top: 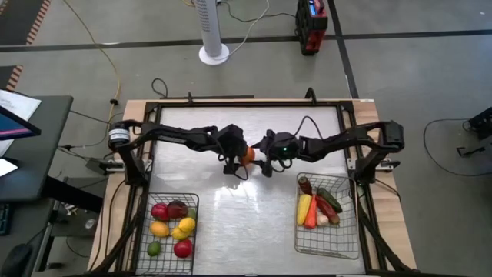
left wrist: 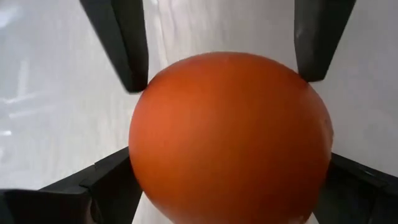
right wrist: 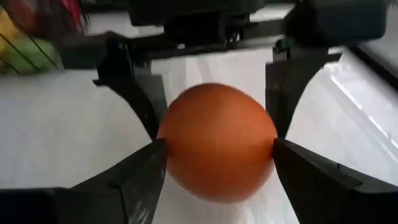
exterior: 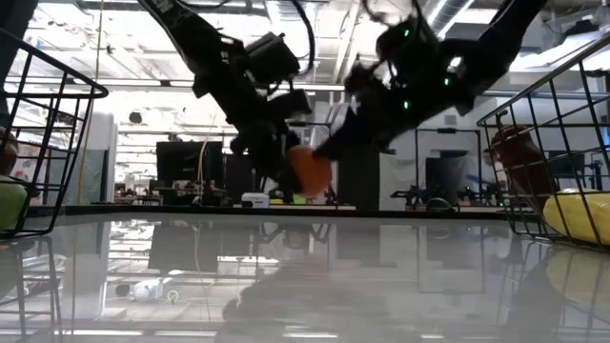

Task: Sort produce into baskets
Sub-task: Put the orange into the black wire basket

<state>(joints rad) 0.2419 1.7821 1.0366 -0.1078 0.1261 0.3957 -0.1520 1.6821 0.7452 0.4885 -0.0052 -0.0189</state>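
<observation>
An orange (top: 248, 154) hangs above the middle of the table, between my two grippers, which face each other. My right gripper (top: 263, 160) comes from the table's right and is shut on the orange (right wrist: 217, 143). From the table's left comes my left gripper (top: 239, 159), open, with its fingers (left wrist: 99, 186) on either side of the orange (left wrist: 230, 137). More produce lies in the two wire baskets. The left basket (top: 146, 231) holds red apples, lemons and a lime. The right basket (top: 350, 238) holds corn, a carrot, a cucumber and other vegetables. My right gripper pinches the orange between its two fingers (right wrist: 137, 174), on two opposite sides at its widest part (right wrist: 171, 149). The fingers come from the table's right, slanting a little down. The orange (exterior: 310, 171) is clear of the table. My left gripper: whether its fingers touch the orange, I cannot tell.
The baskets stand at the table's near left and near right corners. Between them and under the arms lies bare, shiny tabletop (top: 246, 223). A white fan stand (top: 214, 52) and a red and black device (top: 311, 27) are on the floor beyond the far edge.
</observation>
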